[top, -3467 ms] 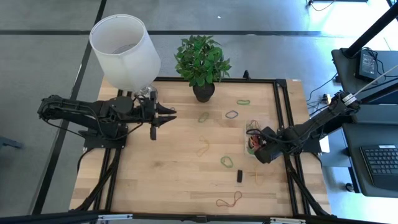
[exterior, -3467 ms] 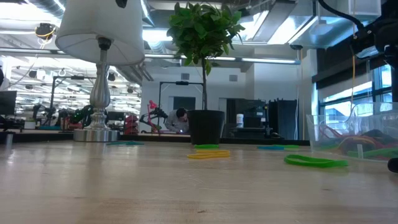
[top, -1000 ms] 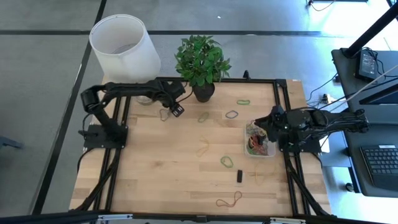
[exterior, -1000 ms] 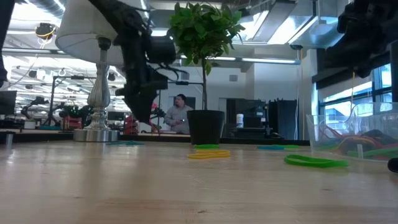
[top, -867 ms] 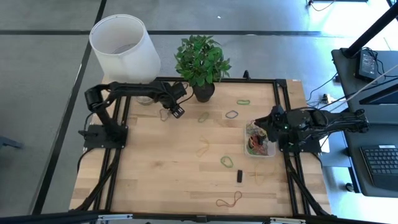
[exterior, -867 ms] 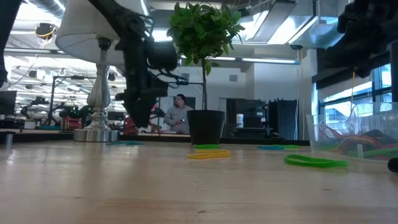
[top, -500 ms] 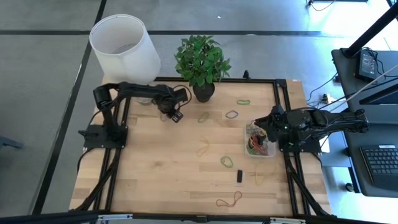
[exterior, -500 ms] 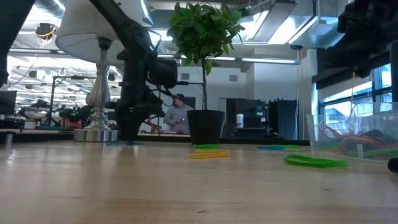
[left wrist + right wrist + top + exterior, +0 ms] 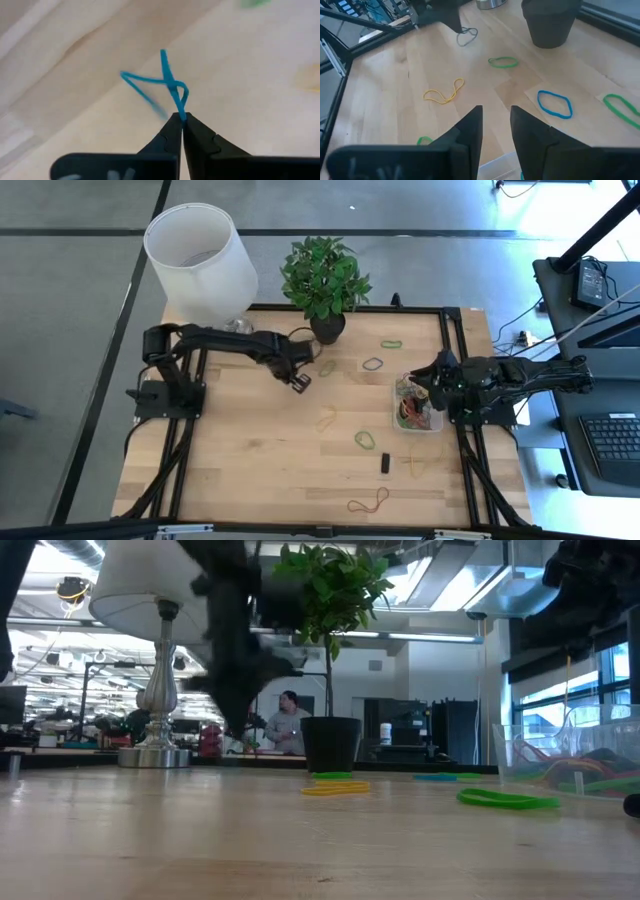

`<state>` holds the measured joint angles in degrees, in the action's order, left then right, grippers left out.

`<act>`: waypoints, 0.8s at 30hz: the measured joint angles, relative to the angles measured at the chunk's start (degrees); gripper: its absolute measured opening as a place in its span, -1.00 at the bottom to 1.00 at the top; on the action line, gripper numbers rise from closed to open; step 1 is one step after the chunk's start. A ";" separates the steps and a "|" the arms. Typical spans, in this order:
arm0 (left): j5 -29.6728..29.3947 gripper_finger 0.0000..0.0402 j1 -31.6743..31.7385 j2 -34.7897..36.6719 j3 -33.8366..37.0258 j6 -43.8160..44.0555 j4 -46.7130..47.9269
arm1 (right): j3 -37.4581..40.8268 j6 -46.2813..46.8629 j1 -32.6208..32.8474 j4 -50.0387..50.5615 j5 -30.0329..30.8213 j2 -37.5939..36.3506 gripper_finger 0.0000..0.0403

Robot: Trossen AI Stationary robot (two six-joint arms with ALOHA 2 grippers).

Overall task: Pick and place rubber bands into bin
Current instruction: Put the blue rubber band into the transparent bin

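No text, label, brand, number or sign can be read anywhere in these views. The pale smudges on the dark gripper bodies in both wrist views are too blurred to make out as letters.

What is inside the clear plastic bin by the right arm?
The small clear plastic bin holds a tangled heap of coloured rubber bands, red, green and yellow among them. The right tool hangs over its far edge, covering part of that end.
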<state>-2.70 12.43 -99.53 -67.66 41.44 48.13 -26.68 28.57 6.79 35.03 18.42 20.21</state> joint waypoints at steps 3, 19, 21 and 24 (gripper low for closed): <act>-2.50 -0.98 -3.85 0.60 -5.01 0.40 -0.36 | 0.00 -0.69 0.00 -0.16 0.00 0.02 -0.49; -8.81 -0.98 -11.84 -0.48 -17.31 -0.65 -25.00 | -0.04 -21.30 0.00 -16.34 -1.26 6.60 -0.19; -8.55 -0.98 -12.14 -0.71 -17.22 -0.65 -26.07 | -0.04 -24.69 0.00 -20.18 -1.33 8.58 -0.07; -8.10 -0.98 -12.85 -1.84 -17.24 -0.64 -29.10 | -0.04 -29.73 0.00 -26.31 -1.52 11.43 0.08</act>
<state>-10.80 -0.42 -101.37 -84.89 40.80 19.03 -26.72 -1.16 6.79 8.71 16.90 31.64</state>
